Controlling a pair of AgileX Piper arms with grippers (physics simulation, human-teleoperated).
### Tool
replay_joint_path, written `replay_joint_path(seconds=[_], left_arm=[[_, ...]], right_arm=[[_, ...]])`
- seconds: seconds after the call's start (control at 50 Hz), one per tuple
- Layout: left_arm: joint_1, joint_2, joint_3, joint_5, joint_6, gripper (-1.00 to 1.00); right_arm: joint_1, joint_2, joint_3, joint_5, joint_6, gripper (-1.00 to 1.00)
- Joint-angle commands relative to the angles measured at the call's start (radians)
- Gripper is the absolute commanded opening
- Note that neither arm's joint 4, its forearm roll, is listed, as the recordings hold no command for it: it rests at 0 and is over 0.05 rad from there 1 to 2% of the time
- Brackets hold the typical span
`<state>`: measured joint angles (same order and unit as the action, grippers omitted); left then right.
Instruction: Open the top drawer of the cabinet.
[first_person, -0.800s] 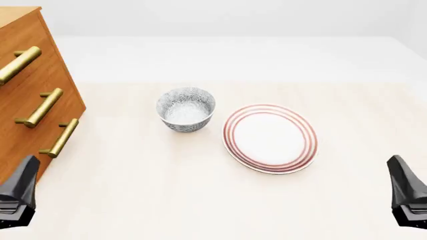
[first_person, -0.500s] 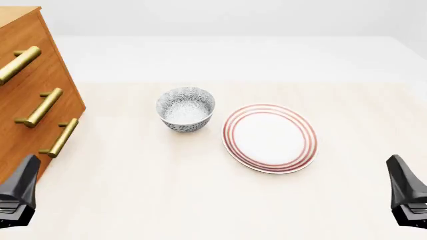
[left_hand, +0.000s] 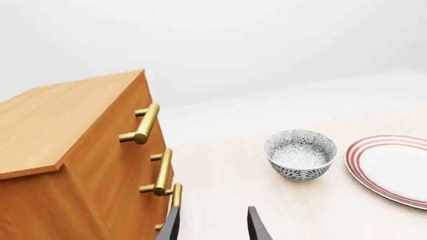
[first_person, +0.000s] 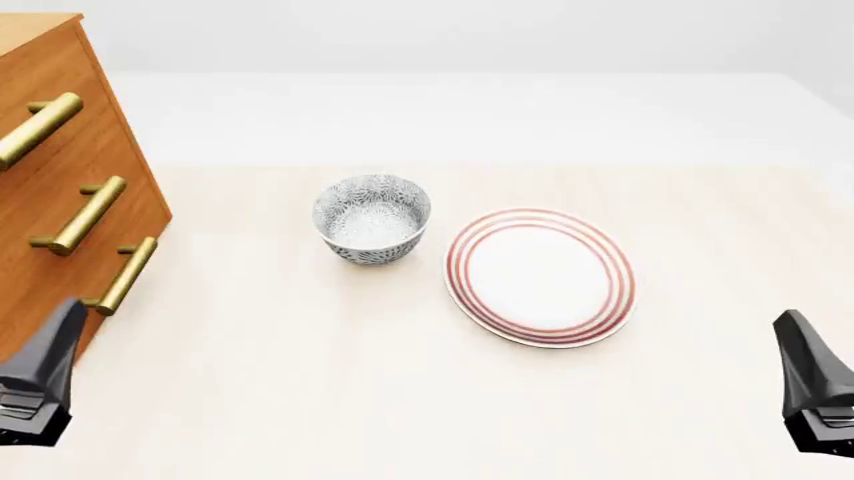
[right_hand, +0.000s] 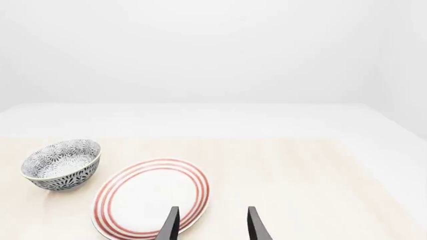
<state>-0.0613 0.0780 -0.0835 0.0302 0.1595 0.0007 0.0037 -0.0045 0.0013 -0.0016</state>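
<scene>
The cabinet stands at the table's left edge, with three stacked drawers. The top drawer is flush with the others, its brass handle uppermost. In the left wrist view the cabinet fills one side, with the top drawer and its handle above the fingers. My left gripper is open and empty, low beside the cabinet's near corner, below the bottom handle. My right gripper is open and empty at the near right.
A patterned grey bowl stands mid-table. A white plate with red rings lies to its right. The two lower brass handles sit under the top one.
</scene>
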Motion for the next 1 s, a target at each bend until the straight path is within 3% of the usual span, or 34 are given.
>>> replay_joint_path(seconds=[0.02,0.18,0.24,0.6,1.0], left_arm=[[-0.022,0.065,-0.058,0.012,0.075,1.00],[-0.034,0.109,-0.109,0.029,0.120,1.00],[-0.034,0.147,-0.124,0.026,0.173,1.00],[-0.031,0.256,-0.242,0.064,0.267,1.00],[-0.004,0.405,-0.270,0.015,0.613,1.00]], right_arm=[[0.000,0.000,-0.001,0.001,0.000,1.00],[0.000,0.001,-0.001,0.001,0.000,1.00],[0.000,0.001,-0.001,0.000,0.000,1.00],[0.000,0.001,-0.001,-0.001,0.000,1.00],[0.000,0.002,-0.001,-0.001,0.000,1.00]])
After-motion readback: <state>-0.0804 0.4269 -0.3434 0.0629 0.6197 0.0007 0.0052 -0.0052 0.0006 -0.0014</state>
